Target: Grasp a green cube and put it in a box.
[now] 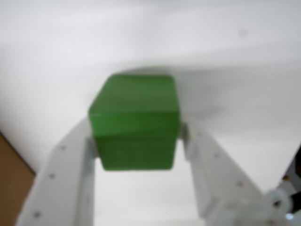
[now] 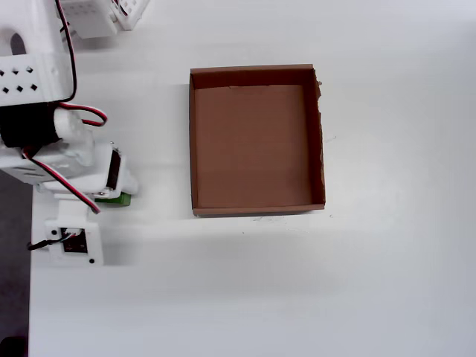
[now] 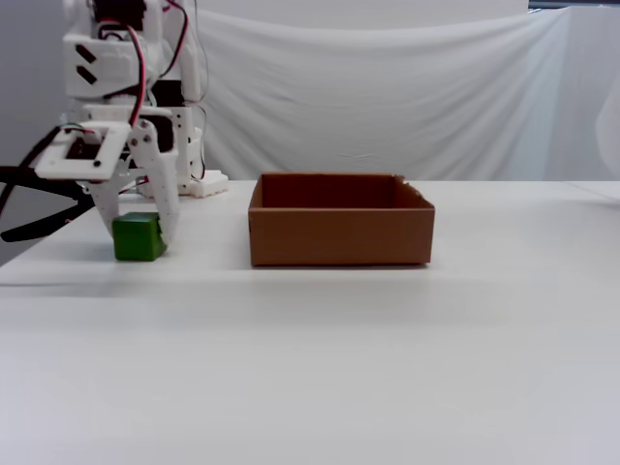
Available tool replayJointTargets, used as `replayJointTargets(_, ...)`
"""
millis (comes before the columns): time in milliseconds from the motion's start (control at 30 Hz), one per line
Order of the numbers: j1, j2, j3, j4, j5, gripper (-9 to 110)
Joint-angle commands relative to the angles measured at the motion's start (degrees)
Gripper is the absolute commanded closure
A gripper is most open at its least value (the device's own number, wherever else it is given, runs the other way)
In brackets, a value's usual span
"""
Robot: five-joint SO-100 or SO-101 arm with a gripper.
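White tool (image 1: 136, 141) clenched on the green cube (image 1: 135, 121), cube sat low between its fingers at the worktop (image 3: 387, 339), cardboard box (image 3: 341, 232) stood well apart beside the tool

The green cube (image 1: 134, 123) between the 2 white fingers (image 1: 63, 179) is bright green with faint darker stripes. The box (image 2: 256, 141) is plain brown. The table (image 2: 335, 282) is white. Red and black wires (image 2: 74, 111) run along the white arm (image 3: 116, 87).
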Motion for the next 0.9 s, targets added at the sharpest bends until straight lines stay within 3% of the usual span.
replayJointTargets(0,-0.6,3.4,-0.8,-0.3,-0.5,84)
replayJointTargets(500,-0.9,4.5,-1.2,0.4,0.1,88)
replayJointTargets(867,-4.3,12.2,-6.2,11.2,2.3,88)
